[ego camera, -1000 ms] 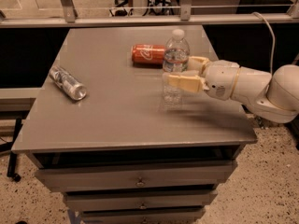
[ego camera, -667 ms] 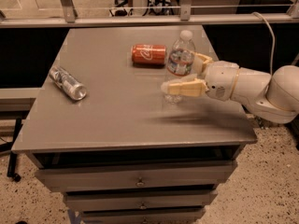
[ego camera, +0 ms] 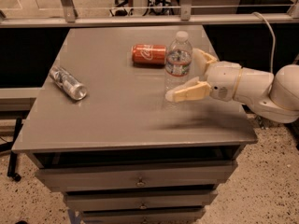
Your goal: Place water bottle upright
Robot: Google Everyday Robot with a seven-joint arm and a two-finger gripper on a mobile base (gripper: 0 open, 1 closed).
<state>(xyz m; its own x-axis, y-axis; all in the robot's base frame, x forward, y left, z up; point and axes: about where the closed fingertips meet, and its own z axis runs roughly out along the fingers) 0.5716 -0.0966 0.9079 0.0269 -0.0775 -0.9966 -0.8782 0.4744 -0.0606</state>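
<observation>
Now the water bottle (ego camera: 178,59) is standing upright, long axis vertical, just beside the red soda can (ego camera: 148,54), while the gripper (ego camera: 185,75) is reaching in from the picture's right, spread wide, not clamping.

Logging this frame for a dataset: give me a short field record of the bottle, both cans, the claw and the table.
water bottle: standing upright on the table, white cap on top
claw: open, reaching in from the picture's right, one finger in front of the bottle, the other behind it
red soda can: on its side, just beside the bottle
silver can: on its side, near the picture's left edge
table: grey top, drawers below
</observation>
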